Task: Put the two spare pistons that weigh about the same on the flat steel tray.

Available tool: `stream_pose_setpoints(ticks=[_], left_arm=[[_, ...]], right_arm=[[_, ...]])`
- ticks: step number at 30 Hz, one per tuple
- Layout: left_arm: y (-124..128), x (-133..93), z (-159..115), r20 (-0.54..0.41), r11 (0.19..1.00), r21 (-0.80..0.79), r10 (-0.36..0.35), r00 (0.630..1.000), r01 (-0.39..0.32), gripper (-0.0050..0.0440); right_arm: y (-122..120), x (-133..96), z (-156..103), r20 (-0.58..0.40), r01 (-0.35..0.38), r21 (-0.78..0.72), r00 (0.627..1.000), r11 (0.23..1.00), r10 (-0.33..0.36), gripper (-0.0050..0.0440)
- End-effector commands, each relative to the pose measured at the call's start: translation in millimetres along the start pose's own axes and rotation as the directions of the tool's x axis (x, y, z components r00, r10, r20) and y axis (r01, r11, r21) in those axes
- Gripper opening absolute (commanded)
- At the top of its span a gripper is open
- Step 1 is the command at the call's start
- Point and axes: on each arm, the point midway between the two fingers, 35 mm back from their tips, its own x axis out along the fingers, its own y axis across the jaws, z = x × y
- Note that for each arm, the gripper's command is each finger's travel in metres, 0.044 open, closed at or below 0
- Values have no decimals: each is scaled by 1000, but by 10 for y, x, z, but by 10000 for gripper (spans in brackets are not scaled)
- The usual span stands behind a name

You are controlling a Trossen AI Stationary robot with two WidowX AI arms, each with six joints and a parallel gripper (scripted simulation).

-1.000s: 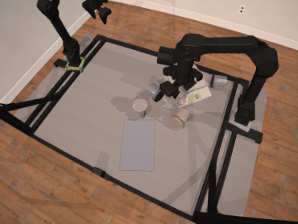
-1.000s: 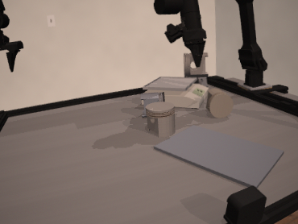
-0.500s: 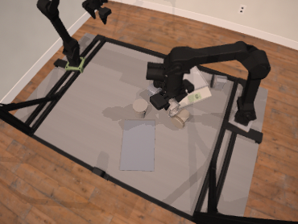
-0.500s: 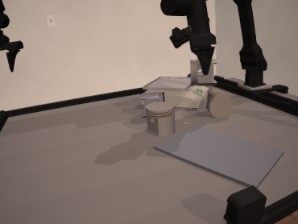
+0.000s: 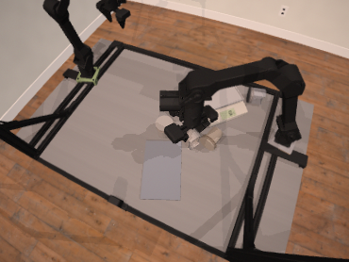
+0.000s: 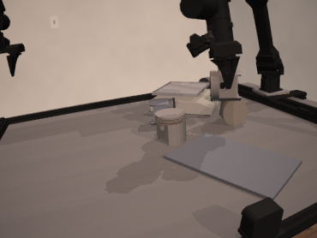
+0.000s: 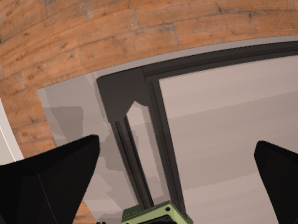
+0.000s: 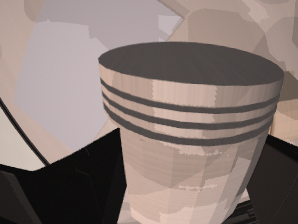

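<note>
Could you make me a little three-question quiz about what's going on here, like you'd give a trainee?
1. Multiple choice: What is the right arm's tool doing?
A. Gripping the tray's edge
B. Holding a piston
C. Hanging open and unused

2. True or false: A piston already stands on the flat steel tray.

3. Fill in the blank: The left arm's tool has its fingers ______ (wide apart or pressed together).

Key: 1. B; 2. False; 3. wide apart
</note>
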Motion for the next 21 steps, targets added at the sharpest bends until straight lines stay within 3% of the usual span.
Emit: stream_pose_setpoints(ticks=[1,5,21], left_arm=[[-3,1,-1,-1,1000,1,-2,1000,2,440],[-3,1,-1,-1,1000,1,-2,1000,2,440],[-3,1,-1,-1,1000,1,-2,1000,2,440]], right_arm=[[98,0,17,13,-9,3,1000,1000,9,158],[106,0,21,14,-10,3,1000,1000,10,158],[606,416,395,14,-10,3,1000,1000,10,158]])
